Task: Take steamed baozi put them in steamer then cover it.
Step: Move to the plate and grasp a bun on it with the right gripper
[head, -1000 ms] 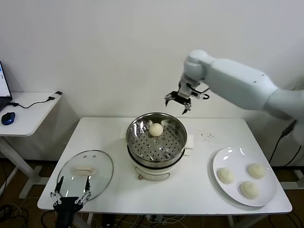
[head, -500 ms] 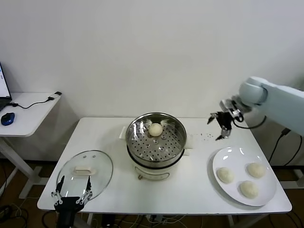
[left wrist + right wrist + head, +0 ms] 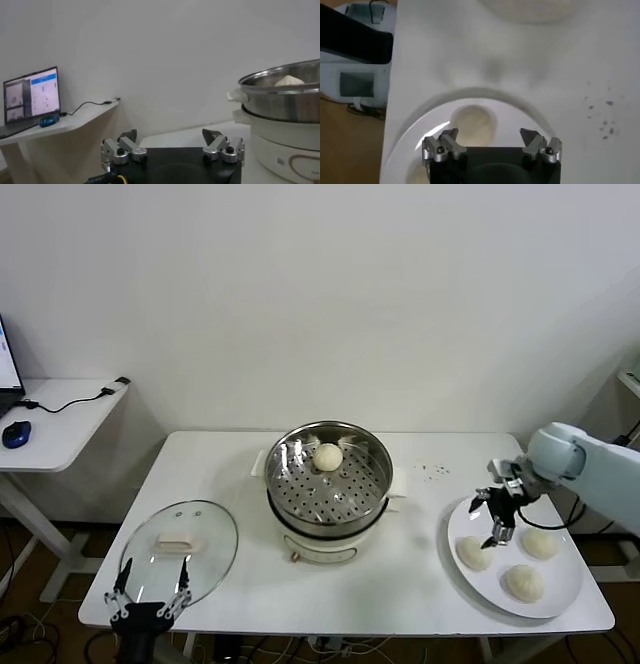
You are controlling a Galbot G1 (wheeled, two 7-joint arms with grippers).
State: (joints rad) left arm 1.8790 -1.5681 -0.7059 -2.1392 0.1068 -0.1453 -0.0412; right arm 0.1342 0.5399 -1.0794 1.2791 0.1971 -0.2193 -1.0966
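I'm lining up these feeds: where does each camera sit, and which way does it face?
Head view: on the head, facing forward and down at the table; both arms show.
Left wrist view: on the left arm, low beside the table, facing the wall, with the steamer at the right edge; open left end effector shows.
Right wrist view: on the right arm, facing down at the plate; open right end effector shows.
Head and left wrist views share the steamer and its bun.

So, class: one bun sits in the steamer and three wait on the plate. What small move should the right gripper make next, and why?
Probably lower the right gripper onto the nearest baozi and close. Its jaws are open, it hangs just above the plate, and that bun lies almost beneath it. The steamer holds only one bun, so more must go in.
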